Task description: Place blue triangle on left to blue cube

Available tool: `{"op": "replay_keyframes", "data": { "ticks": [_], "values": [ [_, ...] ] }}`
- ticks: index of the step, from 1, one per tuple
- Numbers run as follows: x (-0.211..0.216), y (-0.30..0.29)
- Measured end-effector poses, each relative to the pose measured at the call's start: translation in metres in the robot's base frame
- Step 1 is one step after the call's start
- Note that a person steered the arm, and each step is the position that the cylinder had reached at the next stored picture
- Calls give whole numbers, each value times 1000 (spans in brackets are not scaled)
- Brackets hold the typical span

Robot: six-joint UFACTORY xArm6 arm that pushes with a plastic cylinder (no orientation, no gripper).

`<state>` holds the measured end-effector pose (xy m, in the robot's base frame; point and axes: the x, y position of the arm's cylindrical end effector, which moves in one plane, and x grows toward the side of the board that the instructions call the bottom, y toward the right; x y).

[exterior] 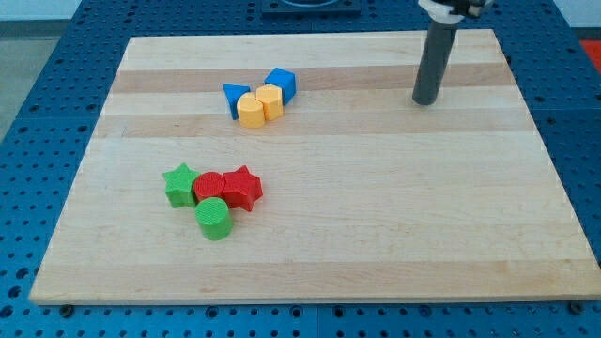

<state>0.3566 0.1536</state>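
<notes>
Nearest you, the green cylinder (214,218) sits in the lower cluster, irrelevant to the job. You have no pincer; your tip (426,101) stands clear at the view's upper right, well apart from every block. The blue triangle (235,98) lies left of the blue cube (281,84), but two yellow blocks (259,104) sit between. Judged unfinished: closing up remains.

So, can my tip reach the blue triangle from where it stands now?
Probably yes, but not straight. My tip stands far to the view's right of the blue triangle, and the blue cube and two yellow blocks lie between; going round them looks free.
</notes>
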Motion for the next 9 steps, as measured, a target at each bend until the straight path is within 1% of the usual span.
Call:
{"op": "replay_keyframes", "data": {
  "ticks": [1, 2, 3, 5, 6, 7, 9],
  "values": [
    [24, -34],
    [32, -86],
    [54, -159],
    [57, -300],
    [51, -309],
    [19, -281],
    [3, -277]
  ]
}}
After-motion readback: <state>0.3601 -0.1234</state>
